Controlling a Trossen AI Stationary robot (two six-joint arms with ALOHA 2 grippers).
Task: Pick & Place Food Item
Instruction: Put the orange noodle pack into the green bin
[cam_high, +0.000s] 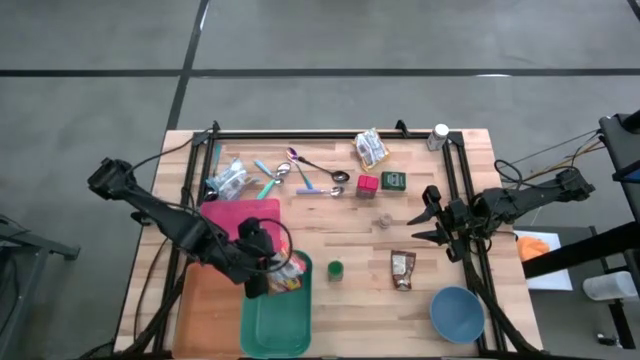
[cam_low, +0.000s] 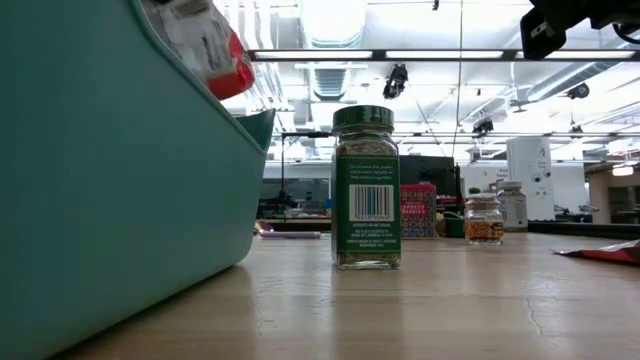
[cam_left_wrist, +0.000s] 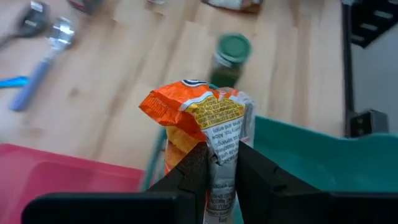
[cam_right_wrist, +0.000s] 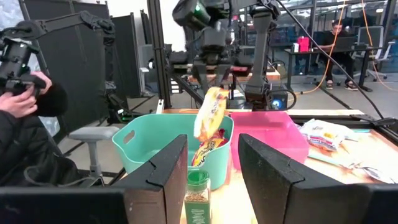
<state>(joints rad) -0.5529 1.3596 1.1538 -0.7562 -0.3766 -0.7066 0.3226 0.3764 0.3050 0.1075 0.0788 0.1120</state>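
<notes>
An orange, yellow and white snack bag (cam_left_wrist: 199, 115) hangs in my left gripper (cam_left_wrist: 221, 168), which is shut on it above the far right corner of the teal bin (cam_high: 275, 320). In the right wrist view the bag (cam_right_wrist: 211, 121) hangs in front of the teal bin (cam_right_wrist: 155, 146), beside the pink bin (cam_right_wrist: 273, 134). Whether its lower end is inside the teal bin cannot be told. A green-lidded spice jar (cam_high: 335, 269) stands on the table just right of the bin. My right gripper (cam_high: 432, 215) waits open at the table's right side, level and clear of everything. My left gripper pinches one end of the snack bag (cam_left_wrist: 222, 152) between its two fingers, coming from the table's left and slanting down. The rest of the bag (cam_right_wrist: 208, 143) hangs below the fingers, lifted clear of the table, by the teal bin's rim.
A pink bin (cam_high: 240, 220) stands behind the teal one, with an orange board (cam_high: 205, 300) to its left. Spoons, packets, a red box (cam_high: 367, 184) and a green box (cam_high: 392, 180) lie at the far side. A brown packet (cam_high: 402, 268) and a blue bowl (cam_high: 457, 312) sit near right.
</notes>
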